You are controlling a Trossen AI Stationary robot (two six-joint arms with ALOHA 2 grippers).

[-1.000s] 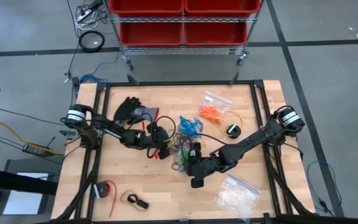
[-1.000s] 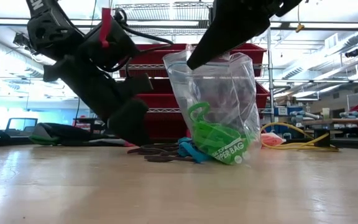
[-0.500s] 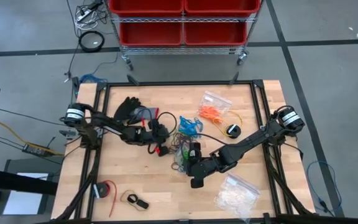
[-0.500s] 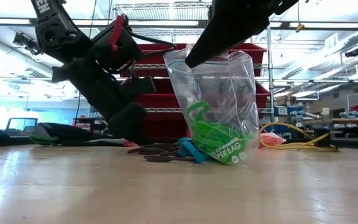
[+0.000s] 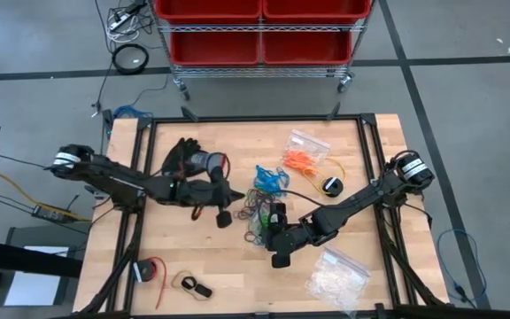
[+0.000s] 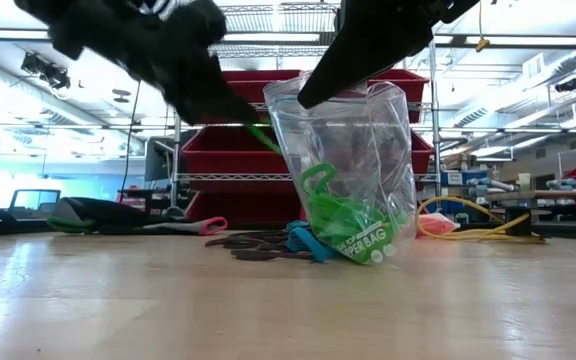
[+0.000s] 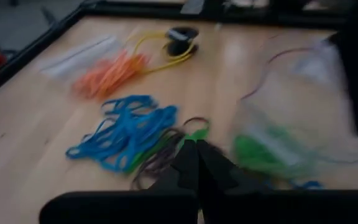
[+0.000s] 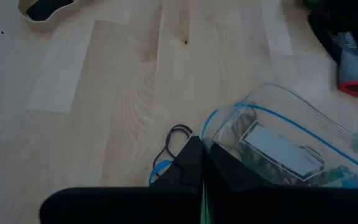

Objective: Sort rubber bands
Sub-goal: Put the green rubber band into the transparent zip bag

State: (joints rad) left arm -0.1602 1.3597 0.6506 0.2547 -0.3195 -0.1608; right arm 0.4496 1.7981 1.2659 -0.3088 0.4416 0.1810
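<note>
The rubber bands lie mid-table: a blue heap [image 7: 126,134], an orange bunch [image 7: 107,74] on its clear bag, and dark loops [image 7: 160,165]. A clear zip bag [image 6: 353,170] stands on its base, with green bands [image 6: 343,215] inside it. My right gripper [image 8: 199,149] is shut on the bag's rim. My left gripper [image 7: 196,146] is raised above the table left of the bag [image 5: 277,213], shut on a green rubber band [image 6: 263,137]. My left gripper pinches a green band [image 7: 194,132] between its two fingertips, which point slantwise down toward the table's right. The band runs as a thin strand from the tips down toward the bag; its lower end is hidden behind the bag wall. My right gripper pinches the bag's open rim [image 8: 213,134] between its fingers, coming slantwise from above. The bag stands upright with its base on the table and its mouth held up.
A black glove [image 5: 184,158] lies at the far left. A yellow cable with a black spool [image 5: 330,184] lies right of the orange bunch. A clear bag of whitish pieces [image 5: 335,275] sits near right, and a red roll [image 5: 151,270] near left.
My left gripper has risen from the dark pile and drawn back toward the table's left, tipping nearer to level. A green band has come up with it. My right gripper and the bag have kept still.
</note>
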